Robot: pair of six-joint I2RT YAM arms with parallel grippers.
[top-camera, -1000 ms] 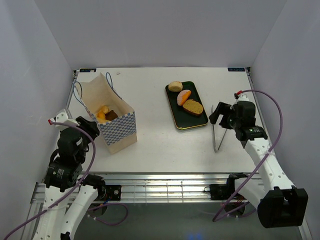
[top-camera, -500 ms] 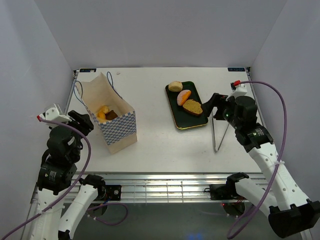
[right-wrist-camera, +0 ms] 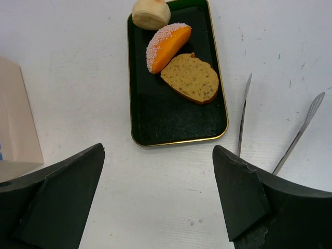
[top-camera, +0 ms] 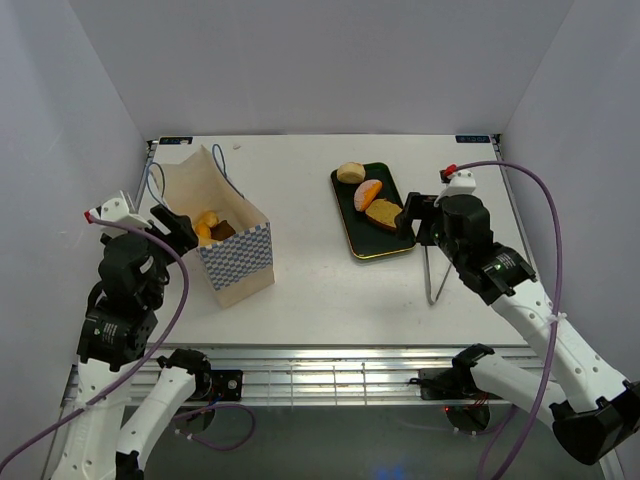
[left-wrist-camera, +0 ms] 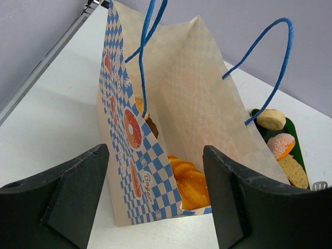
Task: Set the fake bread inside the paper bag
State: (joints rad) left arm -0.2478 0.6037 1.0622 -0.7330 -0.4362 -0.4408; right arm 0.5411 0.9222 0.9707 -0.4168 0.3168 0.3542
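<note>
The paper bag [top-camera: 232, 262] stood open on the left part of the worktop [top-camera: 310, 290], its blue string handles [left-wrist-camera: 280, 46] raised. Inside it lay pieces of the fake bread [left-wrist-camera: 189, 179]: a ridged golden-orange piece low down and a darker brown one beyond it. The left pincer [top-camera: 172, 228] hung just beside the bag's left near corner, pointed at the checkered side. Its jaws stood wide apart with nothing between them; whether a finger brushed the paper could not be told.

More bread lay on a dark tray [right-wrist-camera: 171, 116] right of the middle, well apart from the bag. A pale round bun [right-wrist-camera: 150, 13] sat at the far end, a sugar-dusted orange wedge [right-wrist-camera: 167, 45] came next, and a brown slice [right-wrist-camera: 190, 79] lay nearest. The right pincer [right-wrist-camera: 158, 150] hovered over the tray's near right part, above the pieces. Its jaws were spread wide, it was empty, and it touched none of them. A pair of metal tongs [right-wrist-camera: 244, 116] lay flat on the worktop just right of the tray, apart from the tray and from the pincer.
</note>
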